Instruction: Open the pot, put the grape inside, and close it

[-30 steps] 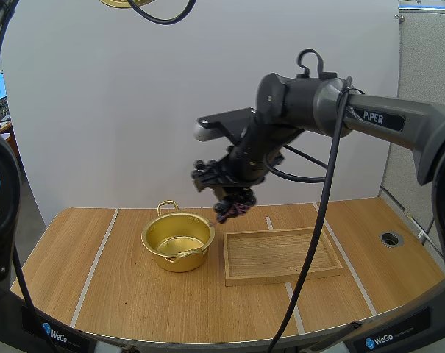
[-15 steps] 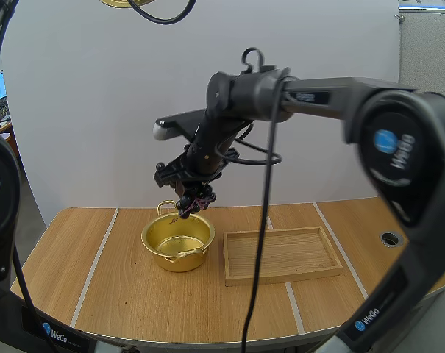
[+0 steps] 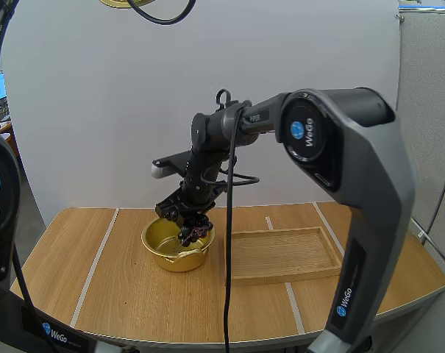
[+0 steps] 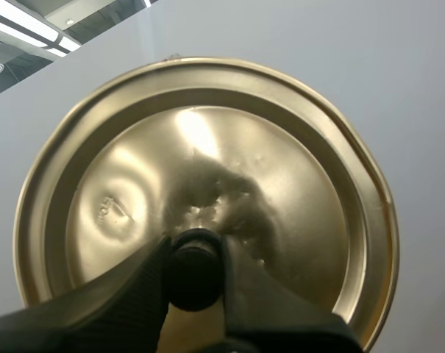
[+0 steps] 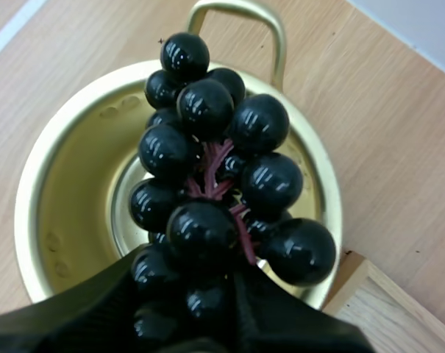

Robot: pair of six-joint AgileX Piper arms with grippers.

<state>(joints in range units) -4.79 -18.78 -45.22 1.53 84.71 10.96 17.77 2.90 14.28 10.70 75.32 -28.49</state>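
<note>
The gold pot (image 3: 176, 245) stands open on the table, left of the tray. My right gripper (image 3: 190, 227) hangs over its right half, shut on a bunch of dark grapes (image 3: 194, 232) that dips into the pot's mouth. In the right wrist view the grapes (image 5: 215, 187) dangle from my fingers (image 5: 97, 312) above the pot (image 5: 68, 191), whose looped handle (image 5: 240, 26) lies beyond them. My left gripper (image 4: 195, 276) is shut on the black knob (image 4: 196, 266) of the gold lid (image 4: 207, 176), held up against the white wall. The lid's edge (image 3: 126, 3) peeks in at the high view's top.
A shallow wooden tray (image 3: 285, 254) lies right of the pot, close beside it. Wooden table (image 3: 119, 301) has free room in front and to the left of the pot.
My right arm has swung left from above the tray and lowered, carrying the grapes over and down into the mouth of the pot. The lid stays high.
</note>
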